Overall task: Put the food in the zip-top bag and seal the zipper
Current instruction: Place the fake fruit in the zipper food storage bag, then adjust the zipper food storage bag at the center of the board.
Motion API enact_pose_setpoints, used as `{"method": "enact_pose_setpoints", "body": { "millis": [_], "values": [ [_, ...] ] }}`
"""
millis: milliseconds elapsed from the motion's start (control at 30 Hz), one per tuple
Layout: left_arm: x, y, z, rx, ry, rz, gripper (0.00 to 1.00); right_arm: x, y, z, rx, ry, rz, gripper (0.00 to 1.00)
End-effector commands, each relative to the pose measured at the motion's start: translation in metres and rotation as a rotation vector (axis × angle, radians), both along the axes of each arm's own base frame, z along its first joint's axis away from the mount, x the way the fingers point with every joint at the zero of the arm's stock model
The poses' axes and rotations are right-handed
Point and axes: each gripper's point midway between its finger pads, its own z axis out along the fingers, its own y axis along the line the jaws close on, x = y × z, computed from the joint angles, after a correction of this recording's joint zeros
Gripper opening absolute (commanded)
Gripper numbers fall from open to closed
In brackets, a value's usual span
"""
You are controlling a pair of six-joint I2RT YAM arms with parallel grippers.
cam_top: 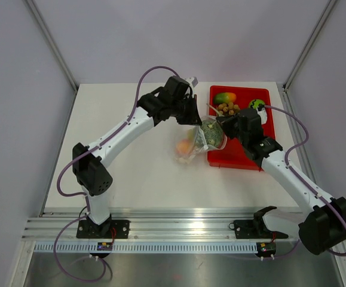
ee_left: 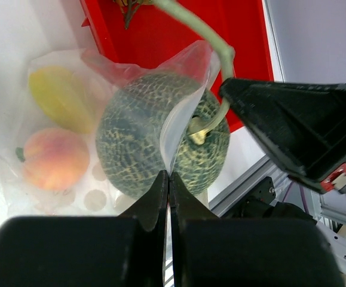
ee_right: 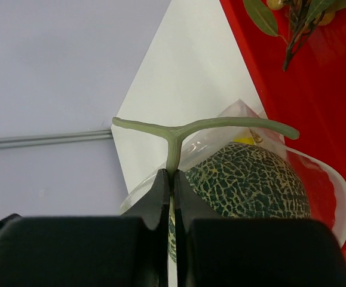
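Six toy fruits are counted: one melon, one peach and one yellow piece at the bag. One mango, one longan cluster and one watermelon lie in the single red tray. One bag is seen, held up over the tray's left edge.

Both arms are stretched inward, so that the two grippers are brought together over the bag. The left gripper is pressed together on the film at the bag's mouth. The right gripper is pinched on the melon's T-shaped stem.

The melon is lodged in the mouth and partly covered by film (the peach and yellow piece lie deeper inside). The zipper cannot be told apart from the crinkled plastic. The longan cluster is cut off at the top of both wrist views. The mango and watermelon are seen only from above.
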Motion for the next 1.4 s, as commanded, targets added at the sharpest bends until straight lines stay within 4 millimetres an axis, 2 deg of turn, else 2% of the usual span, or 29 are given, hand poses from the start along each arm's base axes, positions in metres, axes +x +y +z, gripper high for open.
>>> {"method": "enact_pose_setpoints", "body": {
  "millis": [0,100,300,400,467,500,533,600,667,867,967,1033,1100,1200,1300,1367],
  "values": [
    [0.007,-0.015,0.028,-0.091,-0.044,-0.027,0.00,0.000,0.003,-0.023,-0.030,0.027,-0.045,0.00],
    [0.007,-0.019,0.026,-0.102,-0.031,-0.032,0.00,-0.005,0.013,-0.036,-0.035,0.048,-0.019,0.00],
    [0.009,-0.017,0.031,-0.109,-0.038,-0.023,0.00,-0.009,0.027,-0.032,-0.068,0.032,0.039,0.00],
    [0.013,-0.011,0.033,-0.114,-0.041,-0.007,0.00,-0.011,0.024,-0.029,-0.091,0.024,0.047,0.05],
    [0.016,-0.009,0.035,-0.122,-0.038,0.001,0.00,-0.015,0.025,-0.027,-0.110,0.017,0.073,0.19],
    [0.017,-0.008,0.035,-0.124,-0.040,0.006,0.00,-0.015,0.025,-0.024,-0.115,0.012,0.081,0.28],
    [0.018,-0.007,0.037,-0.128,-0.040,0.009,0.00,-0.018,0.026,-0.024,-0.118,0.013,0.091,0.44],
    [0.022,-0.004,0.037,-0.131,-0.039,0.019,0.00,-0.022,0.027,-0.017,-0.126,-0.010,0.120,0.60],
    [0.024,-0.002,0.039,-0.139,-0.037,0.024,0.00,-0.026,0.026,-0.007,-0.142,-0.044,0.144,0.66],
    [0.027,0.005,0.044,-0.163,-0.036,0.034,0.00,-0.042,0.020,0.019,-0.222,-0.097,0.205,0.62],
    [0.028,0.008,0.047,-0.173,-0.041,0.038,0.00,-0.051,0.008,0.013,-0.266,-0.094,0.190,0.57],
    [0.028,0.011,0.046,-0.173,-0.036,0.038,0.00,-0.055,0.004,-0.004,-0.301,-0.075,0.206,0.57],
    [0.028,0.013,0.048,-0.176,-0.041,0.042,0.00,-0.057,0.009,-0.021,-0.310,-0.045,0.268,0.60],
    [0.028,0.014,0.049,-0.180,-0.039,0.041,0.00,-0.058,0.021,-0.047,-0.352,0.010,0.371,0.73],
    [0.027,0.013,0.048,-0.181,-0.033,0.038,0.00,-0.056,0.021,-0.073,-0.364,0.069,0.372,0.74],
    [0.026,0.014,0.046,-0.179,-0.029,0.038,0.00,-0.053,0.022,-0.075,-0.327,0.057,0.346,0.72]
  ]
}}
